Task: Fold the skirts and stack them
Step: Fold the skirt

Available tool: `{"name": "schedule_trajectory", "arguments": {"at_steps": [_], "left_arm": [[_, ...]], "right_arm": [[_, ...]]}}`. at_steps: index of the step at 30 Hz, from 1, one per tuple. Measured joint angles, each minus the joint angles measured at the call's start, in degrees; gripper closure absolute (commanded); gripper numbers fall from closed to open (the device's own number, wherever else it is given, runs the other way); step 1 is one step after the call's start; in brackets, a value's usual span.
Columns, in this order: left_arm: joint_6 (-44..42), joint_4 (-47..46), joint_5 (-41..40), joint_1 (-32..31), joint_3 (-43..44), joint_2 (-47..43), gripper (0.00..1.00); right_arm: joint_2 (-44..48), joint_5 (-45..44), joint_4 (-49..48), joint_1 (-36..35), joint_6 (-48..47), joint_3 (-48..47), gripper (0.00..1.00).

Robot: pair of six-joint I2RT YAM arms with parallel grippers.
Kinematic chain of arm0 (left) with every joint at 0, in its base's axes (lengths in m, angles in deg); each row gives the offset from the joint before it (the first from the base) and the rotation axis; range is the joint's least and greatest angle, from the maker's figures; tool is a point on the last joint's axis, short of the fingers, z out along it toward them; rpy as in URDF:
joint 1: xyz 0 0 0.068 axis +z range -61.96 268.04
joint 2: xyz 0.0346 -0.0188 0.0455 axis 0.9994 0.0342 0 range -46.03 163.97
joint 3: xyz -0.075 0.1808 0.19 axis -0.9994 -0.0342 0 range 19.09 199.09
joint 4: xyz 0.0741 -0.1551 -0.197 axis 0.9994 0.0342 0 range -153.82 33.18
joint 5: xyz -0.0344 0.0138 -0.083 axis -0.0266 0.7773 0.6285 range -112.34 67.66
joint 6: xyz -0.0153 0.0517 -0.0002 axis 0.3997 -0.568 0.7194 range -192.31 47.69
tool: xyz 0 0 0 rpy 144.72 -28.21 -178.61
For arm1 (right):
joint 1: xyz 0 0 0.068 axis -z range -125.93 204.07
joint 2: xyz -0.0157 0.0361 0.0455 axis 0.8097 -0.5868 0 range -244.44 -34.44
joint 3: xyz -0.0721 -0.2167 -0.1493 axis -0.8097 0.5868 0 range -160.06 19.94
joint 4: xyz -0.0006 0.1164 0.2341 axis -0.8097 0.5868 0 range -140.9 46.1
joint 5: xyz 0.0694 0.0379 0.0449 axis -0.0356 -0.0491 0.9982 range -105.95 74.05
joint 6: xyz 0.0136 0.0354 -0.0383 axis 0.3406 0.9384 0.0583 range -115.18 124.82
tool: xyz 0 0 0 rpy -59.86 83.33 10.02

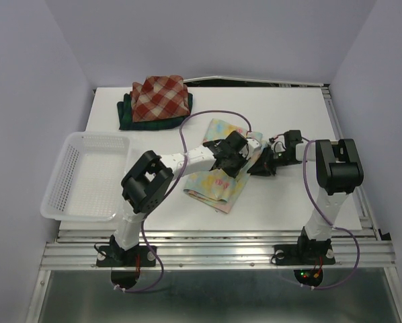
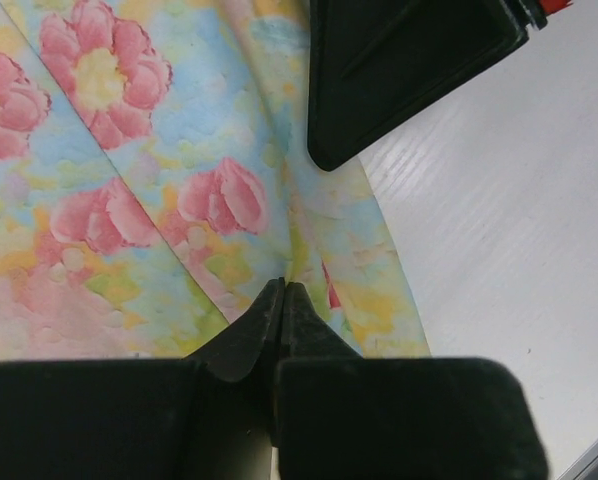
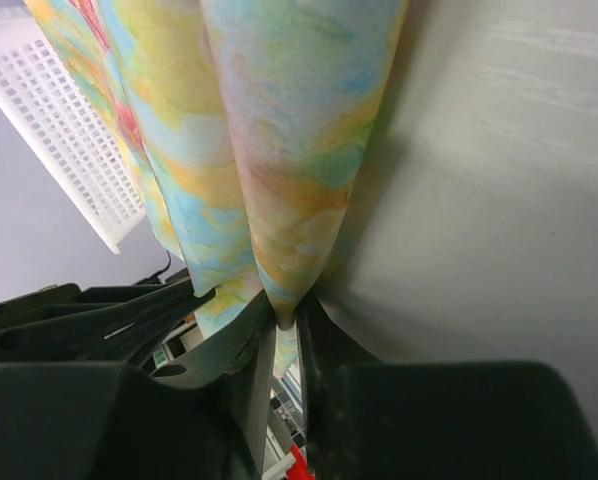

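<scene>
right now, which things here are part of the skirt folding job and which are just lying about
Part of the job:
- pastel floral skirt, pinched by the left hand and the right hand
- red plaid skirt, lying on the dark green plaid skirt

Just lying about:
- white mesh basket, left of the arms

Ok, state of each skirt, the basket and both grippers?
pastel floral skirt: mid-table, not stacked, pinched by both grippers.
red plaid skirt: folded, atop the green one.
green plaid skirt: folded, bottom of stack.
basket: upright, empty.
left gripper: shut on the pastel skirt.
right gripper: shut on the pastel skirt.
</scene>
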Motion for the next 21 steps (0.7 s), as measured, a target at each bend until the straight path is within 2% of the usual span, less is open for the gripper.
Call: {"name": "schedule_trajectory", "arguments": {"at_steps": [9,16,18,20,21], "left_arm": [[-0.07,0.07,1.90,-1.14,-0.02,-0.72,1.00],[-0.50,0.20,2.97,-2.08,-0.04,-2.82,1.00],[-0.68,0.24,3.61,-2.14,-0.35,-2.82,0.93],[-0.72,0.57,4.57,-2.14,-0.70,-2.80,0.90],[-0.72,0.79,4.98,-2.14,-0.74,-2.71,0.84]], "right_arm": [[-0.52,0.35,-1.33,0.02,0.20,0.46,0.91],[-0.52,0.35,-1.75,0.02,0.20,0.68,0.92],[-0.52,0.35,-1.77,0.02,0.20,0.68,0.91],[-0.52,0.37,-1.75,0.02,0.15,0.68,0.80],[-0.52,0.52,-1.60,0.02,0.13,0.66,0.75]]}}
